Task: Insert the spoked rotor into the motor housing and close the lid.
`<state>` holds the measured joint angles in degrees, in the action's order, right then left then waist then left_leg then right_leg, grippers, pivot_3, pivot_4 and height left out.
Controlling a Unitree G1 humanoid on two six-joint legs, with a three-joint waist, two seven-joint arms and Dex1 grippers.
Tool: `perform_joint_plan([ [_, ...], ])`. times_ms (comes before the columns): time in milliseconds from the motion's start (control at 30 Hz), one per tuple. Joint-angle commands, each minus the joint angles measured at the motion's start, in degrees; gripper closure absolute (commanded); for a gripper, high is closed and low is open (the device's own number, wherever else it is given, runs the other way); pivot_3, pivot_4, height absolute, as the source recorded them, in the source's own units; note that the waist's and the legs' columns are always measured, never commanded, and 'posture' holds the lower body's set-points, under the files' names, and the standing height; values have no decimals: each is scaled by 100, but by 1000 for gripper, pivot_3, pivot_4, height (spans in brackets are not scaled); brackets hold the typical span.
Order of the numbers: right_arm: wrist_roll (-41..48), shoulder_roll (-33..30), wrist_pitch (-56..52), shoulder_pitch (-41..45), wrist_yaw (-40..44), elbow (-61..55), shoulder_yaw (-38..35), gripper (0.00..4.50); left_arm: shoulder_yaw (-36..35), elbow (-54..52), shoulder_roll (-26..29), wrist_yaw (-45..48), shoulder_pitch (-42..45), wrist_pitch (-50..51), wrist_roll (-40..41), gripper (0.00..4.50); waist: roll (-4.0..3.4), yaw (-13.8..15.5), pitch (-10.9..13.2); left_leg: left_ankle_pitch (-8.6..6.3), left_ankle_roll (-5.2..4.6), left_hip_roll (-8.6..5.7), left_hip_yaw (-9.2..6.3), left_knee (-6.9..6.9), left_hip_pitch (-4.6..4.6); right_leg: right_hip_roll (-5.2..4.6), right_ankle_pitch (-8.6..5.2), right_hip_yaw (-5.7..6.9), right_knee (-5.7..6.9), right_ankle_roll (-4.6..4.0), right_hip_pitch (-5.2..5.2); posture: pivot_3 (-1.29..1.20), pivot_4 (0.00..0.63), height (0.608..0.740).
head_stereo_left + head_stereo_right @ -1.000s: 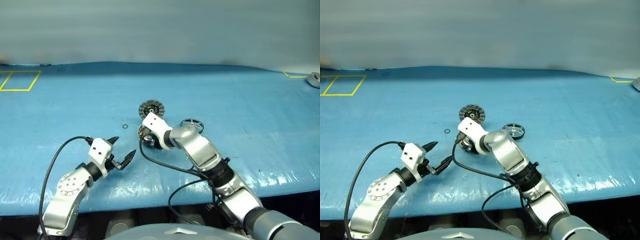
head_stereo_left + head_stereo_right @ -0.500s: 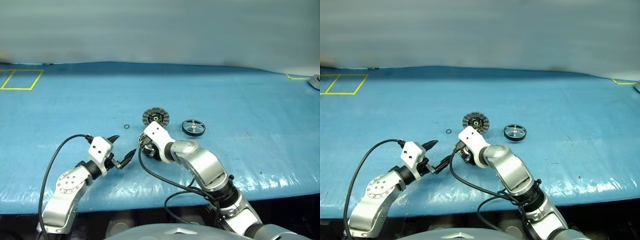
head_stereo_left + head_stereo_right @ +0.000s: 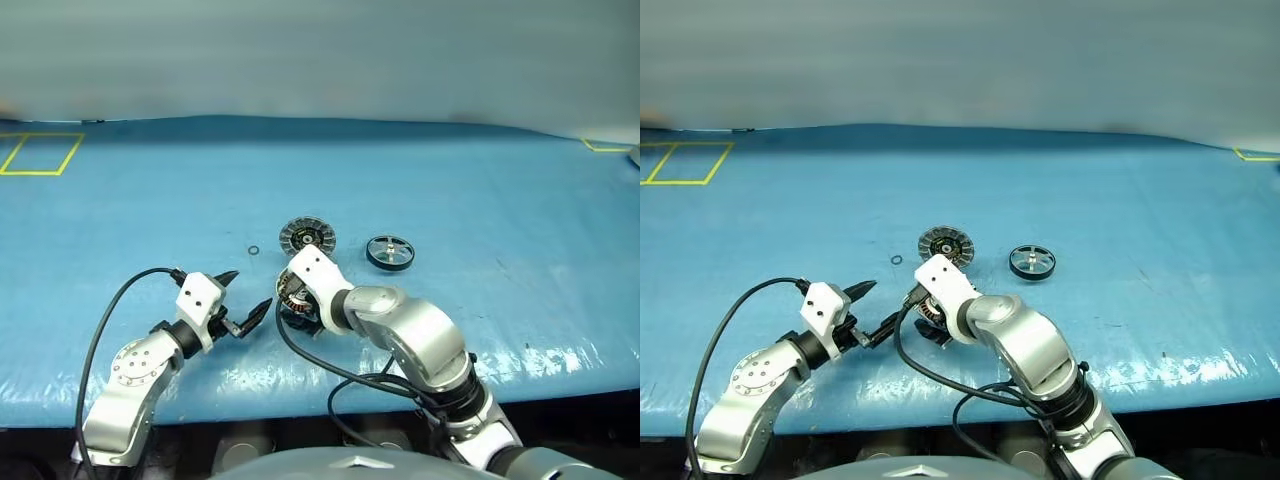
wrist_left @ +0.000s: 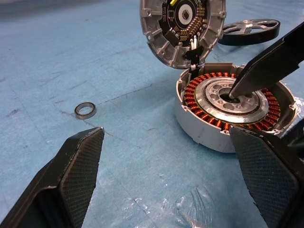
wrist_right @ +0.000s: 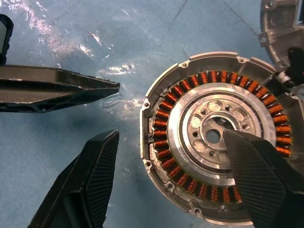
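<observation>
The motor housing (image 5: 199,95), a silver-grey case with copper windings, sits on the blue sheet just in front of me. Its lid (image 3: 305,236) is off, just behind the housing, with its segmented inner face (image 4: 183,26) showing. The spoked rotor (image 3: 389,251) lies flat on the sheet to the right of the lid. My right gripper (image 5: 170,137) is open over the housing, one finger above the silvery hub and the other outside the rim. My left gripper (image 3: 248,292) hangs open left of the housing, holding nothing.
A small dark ring (image 3: 253,251) lies on the sheet left of the lid. Black cables loop from both wrists near the table's front edge. A yellow taped square (image 3: 40,153) marks the far left corner. The blue sheet (image 3: 480,190) stretches wide behind and to the right.
My right gripper's fingers have spread wider over the housing, and the hand has drawn back and up slightly. The left arm has stayed put. The head view has shifted a little.
</observation>
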<state>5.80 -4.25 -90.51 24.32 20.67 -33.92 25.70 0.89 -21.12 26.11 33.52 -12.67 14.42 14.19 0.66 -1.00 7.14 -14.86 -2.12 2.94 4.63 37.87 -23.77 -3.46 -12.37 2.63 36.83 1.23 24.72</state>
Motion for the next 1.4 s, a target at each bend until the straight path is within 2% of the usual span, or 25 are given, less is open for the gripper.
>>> perform_joint_plan([
  [33,331,144,-197,144,-27,-665,-284,773,-63,-166,61,98,77,-33,91,0,0,-5,6,0,0,0,0,-1,-2,0,0,1,-1,2,2,0,150,740],
  [233,852,174,-122,-23,66,-1299,-925,773,-85,-137,150,258,155,100,226,0,-2,-28,18,-1,0,0,-6,-2,0,2,-5,8,0,8,-2,0,150,740],
  [300,996,-15,535,-341,209,-1452,-1092,773,-118,-127,173,268,161,136,259,0,-2,-24,20,-1,-1,-1,-7,-2,0,2,-5,8,-1,9,-4,0,150,740],
  [500,635,-1054,3913,-2035,484,-1079,-1024,773,-275,70,141,130,337,186,243,0,4,-7,31,-6,-10,-31,-24,-2,0,-5,-37,-6,-1,58,-13,0,150,740],
  [567,460,-1097,4956,-2521,400,-720,-1071,773,-346,221,83,27,481,171,239,0,16,-15,39,-6,-9,-31,-23,-1,3,-2,-37,-9,0,62,-17,0,150,740],
  [700,420,-738,7074,-3408,300,232,-1415,773,-345,882,29,-147,1001,59,39,0,22,27,43,-5,-8,-29,-24,6,11,7,-38,-10,4,70,-25,0,150,740],
  [767,392,-666,7604,-3571,328,602,-1425,773,-306,1197,2,-213,1230,22,-51,0,25,16,47,-4,-9,-28,-20,11,12,7,-36,-16,4,74,-25,0,150,740],
  [933,281,-580,8247,-3781,324,1245,-1302,773,-178,2194,-181,-407,1919,-213,-372,0,43,40,58,-3,-11,-29,-18,20,12,5,-30,-22,5,80,-28,0,150,740],
  [1067,232,-525,8533,-3825,307,1436,-1215,773,-81,2905,-409,-331,2405,-378,-441,0,45,49,58,-4,-12,-30,-18,19,11,3,-13,-22,5,59,-29,0,150,740],
  [1400,44,-625,9046,-3865,366,1713,-1010,773,245,4276,-605,-232,3214,-826,-898,0,47,48,58,-3,-12,-32,-19,25,14,6,0,-21,8,79,-35,0,150,740],
])
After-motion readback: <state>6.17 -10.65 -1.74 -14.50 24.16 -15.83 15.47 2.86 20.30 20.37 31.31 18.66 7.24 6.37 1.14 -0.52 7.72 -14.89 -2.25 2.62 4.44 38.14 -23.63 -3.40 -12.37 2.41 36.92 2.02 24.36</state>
